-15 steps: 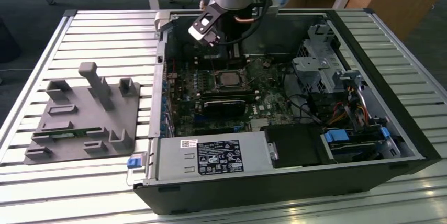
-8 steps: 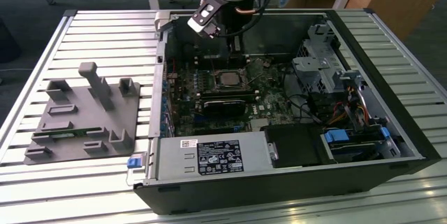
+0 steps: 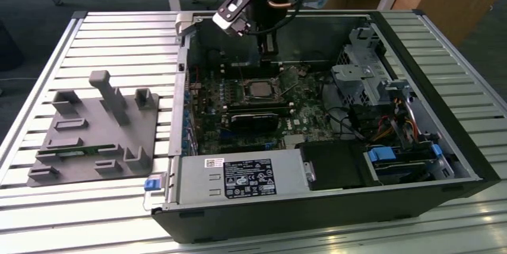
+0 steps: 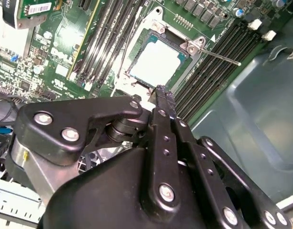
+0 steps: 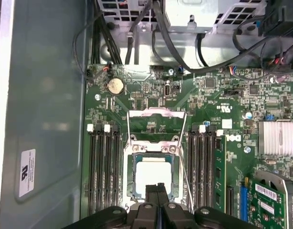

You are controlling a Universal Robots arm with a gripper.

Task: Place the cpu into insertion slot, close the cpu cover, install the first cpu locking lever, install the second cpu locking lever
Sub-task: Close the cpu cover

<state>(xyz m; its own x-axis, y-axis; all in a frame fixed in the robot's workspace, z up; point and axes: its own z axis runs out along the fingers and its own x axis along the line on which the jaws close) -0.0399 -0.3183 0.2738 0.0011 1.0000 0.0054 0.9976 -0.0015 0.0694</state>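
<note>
Just beyond closed gripper, cpu

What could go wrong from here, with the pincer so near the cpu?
1. The shut pincer hangs right at the edge of the cpu; a slightly wrong push may press on the chip itself.
2. A thin lever sticks out loose over the memory slots; it may slip off the narrow tips.

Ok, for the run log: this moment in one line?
cpu in insertion slot | cpu cover open | gripper shut, empty, at slot edge | lever sticking out
</note>
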